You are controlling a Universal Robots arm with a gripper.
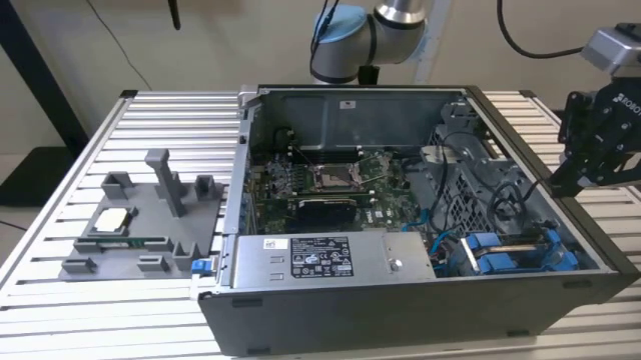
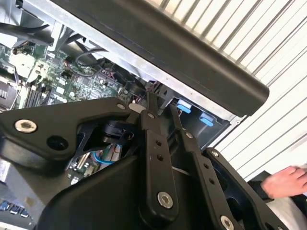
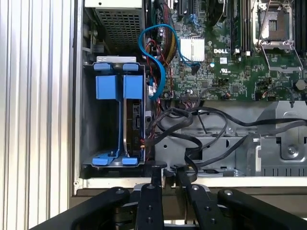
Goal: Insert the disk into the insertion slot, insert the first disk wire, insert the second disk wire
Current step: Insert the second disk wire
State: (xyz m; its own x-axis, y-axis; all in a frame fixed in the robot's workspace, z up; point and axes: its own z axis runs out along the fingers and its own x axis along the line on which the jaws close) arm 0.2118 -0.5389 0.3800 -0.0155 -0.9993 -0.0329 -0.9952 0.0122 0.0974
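The disk (image 3: 134, 120) stands edge-on in its blue carrier (image 3: 132, 87) inside the insertion slot (image 3: 88, 120), a grey-walled bay in the case corner. A second blue carrier (image 3: 106, 87) beside it looks empty. In the exterior view the blue carriers (image 1: 501, 259) sit at the case's near right corner. Black wires (image 3: 192, 124) and a blue wire (image 3: 154, 52) run close to the disk's edge; whether any is plugged in I cannot tell. My gripper (image 3: 169, 171) hovers over the case's side wall, fingers (image 3: 157, 173) close together with nothing between them. It hangs at the exterior view's right (image 1: 564, 184).
The open case holds a motherboard (image 1: 331, 180) and a grey power-supply box (image 1: 331, 259). A grey fixture plate (image 1: 140, 225) lies on the slatted table (image 1: 60, 285) at the exterior view's left. A person's hand (image 2: 288, 184) shows beyond the table's edge.
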